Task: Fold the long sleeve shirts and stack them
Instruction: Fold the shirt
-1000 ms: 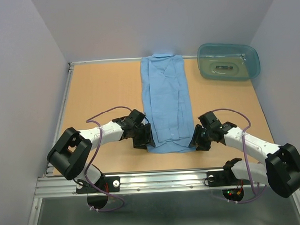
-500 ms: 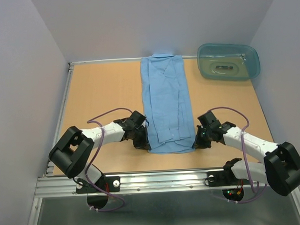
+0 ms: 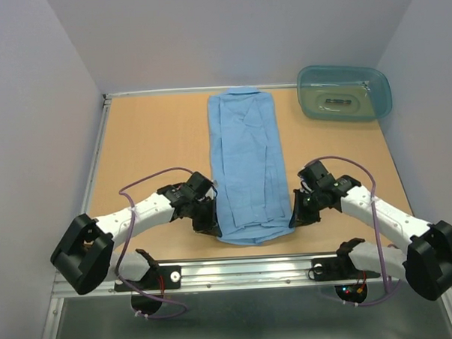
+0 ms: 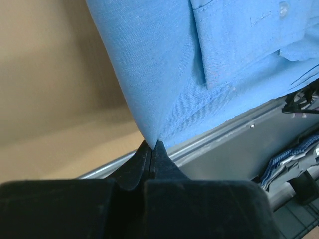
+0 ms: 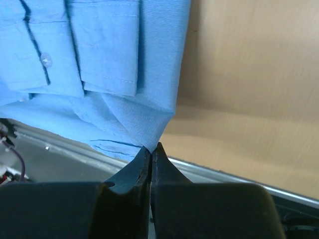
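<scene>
Left jaws are pinched shut on the near-left hem corner of the shirt [image 4: 164, 74], right jaws on the near-right corner. The shirt is laid lengthwise mid-desk [image 3: 150, 143], collar far. Cloth is judged thin, light, limp; corner grips suit it, sagging is expected.

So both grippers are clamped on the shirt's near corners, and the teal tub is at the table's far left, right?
No: the teal tub sits at the far right, as the top view shows. The left gripper and right gripper are clamped on the shirt's near corners.
</scene>
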`<state>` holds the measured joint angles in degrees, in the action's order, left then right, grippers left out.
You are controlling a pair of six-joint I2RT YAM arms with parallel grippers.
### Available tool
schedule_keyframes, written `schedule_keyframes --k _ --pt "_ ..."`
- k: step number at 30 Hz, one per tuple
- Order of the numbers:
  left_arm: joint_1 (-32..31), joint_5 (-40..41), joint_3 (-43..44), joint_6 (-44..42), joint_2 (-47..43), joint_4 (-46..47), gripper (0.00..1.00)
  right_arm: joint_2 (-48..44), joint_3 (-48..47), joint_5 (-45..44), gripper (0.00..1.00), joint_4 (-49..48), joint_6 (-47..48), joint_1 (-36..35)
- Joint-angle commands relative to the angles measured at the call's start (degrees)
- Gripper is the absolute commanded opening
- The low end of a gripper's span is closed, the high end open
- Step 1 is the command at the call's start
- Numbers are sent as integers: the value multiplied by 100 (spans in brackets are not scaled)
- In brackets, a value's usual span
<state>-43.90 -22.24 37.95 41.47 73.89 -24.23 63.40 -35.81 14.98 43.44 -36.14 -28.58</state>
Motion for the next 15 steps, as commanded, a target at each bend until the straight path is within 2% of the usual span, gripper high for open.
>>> schedule_keyframes --k 1,5,8,15 --pt "-13 -18 176 -52 -418 -899 0 -64 -671 84 1 727 353 -25" --pt "100 255 905 -244 -200 -1128 0 338 -1523 -363 1 1034 581 -16" --pt "434 352 1660 -604 238 -1163 0 847 -2619 -837 1 1272 888 -8" --pt "1331 -79 2628 -816 907 -583 0 2042 -3888 -1217 1 1097 1223 159"
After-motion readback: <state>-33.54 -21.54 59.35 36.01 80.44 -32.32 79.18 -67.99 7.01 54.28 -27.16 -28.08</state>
